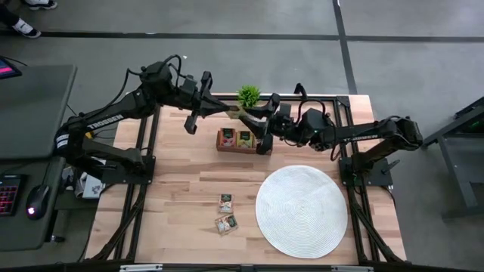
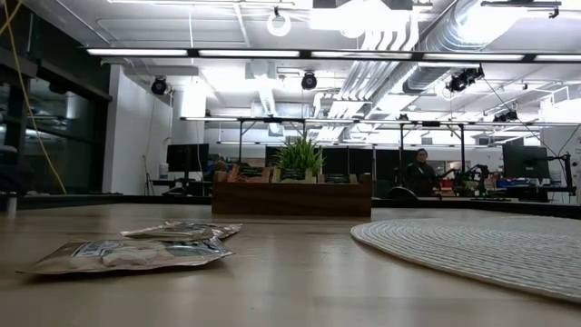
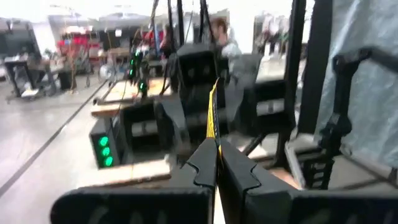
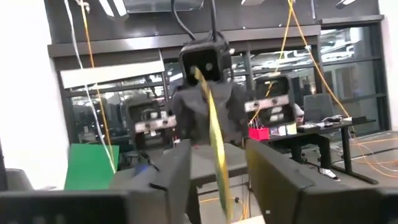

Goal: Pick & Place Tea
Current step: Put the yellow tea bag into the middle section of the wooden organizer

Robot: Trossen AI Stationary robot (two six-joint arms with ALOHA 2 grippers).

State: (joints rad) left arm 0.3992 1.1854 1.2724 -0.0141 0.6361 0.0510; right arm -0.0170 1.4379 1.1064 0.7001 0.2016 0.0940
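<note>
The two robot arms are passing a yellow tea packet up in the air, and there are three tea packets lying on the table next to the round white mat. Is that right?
Not quite. Only two tea packets lie on the table beside the round white mat, as the high view shows. The rest holds: the left gripper pinches the yellow tea packet in the air, and the right gripper has its jaws open around it.

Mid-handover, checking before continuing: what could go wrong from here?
1. Left jaws pinch just one end of the thin yellow square tea packet; it may twist or slip.
2. Open right jaws straddle it; retreating could snag it.
3. A drop might land by the small green potted plant.
</note>
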